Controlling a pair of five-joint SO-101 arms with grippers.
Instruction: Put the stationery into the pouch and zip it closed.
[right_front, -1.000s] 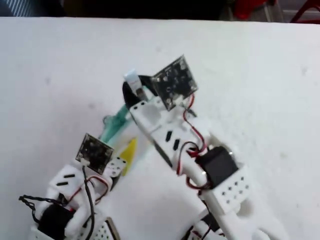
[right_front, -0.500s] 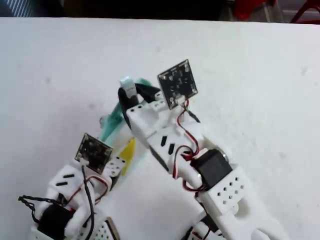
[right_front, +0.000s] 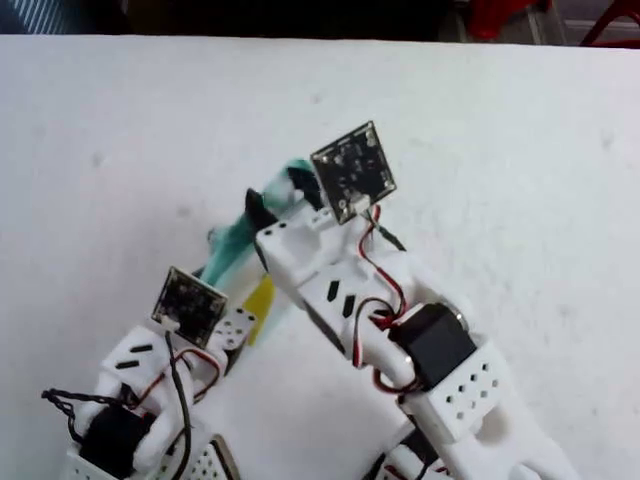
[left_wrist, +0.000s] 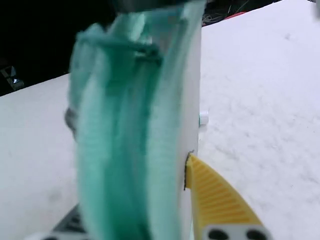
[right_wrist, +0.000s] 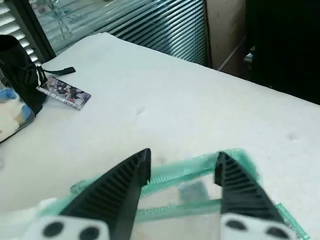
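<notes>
A green mesh pouch (right_front: 232, 245) with a see-through side is held up off the white table (right_front: 520, 130) between the two arms. My left gripper (right_front: 250, 300) is shut on its lower end; the yellow finger (left_wrist: 215, 200) presses against the pouch (left_wrist: 125, 150) from one side. My right gripper (right_front: 280, 195) is at the pouch's upper end. Its black fingers (right_wrist: 120, 190) stand open on either side of the green rim (right_wrist: 185, 170). A small greyish shape (right_wrist: 192, 190) shows through the pouch's clear wall.
A black bag (right_wrist: 15, 70) and a printed card (right_wrist: 65, 92) lie on the table far beyond the pouch. Window blinds (right_wrist: 140, 25) stand behind the table's far edge. Bare tabletop lies all around the arms.
My right gripper has swung right and lower onto the pouch's upper end. The small white piece seen at its tip earlier is gone from there. The left arm has stayed put.
</notes>
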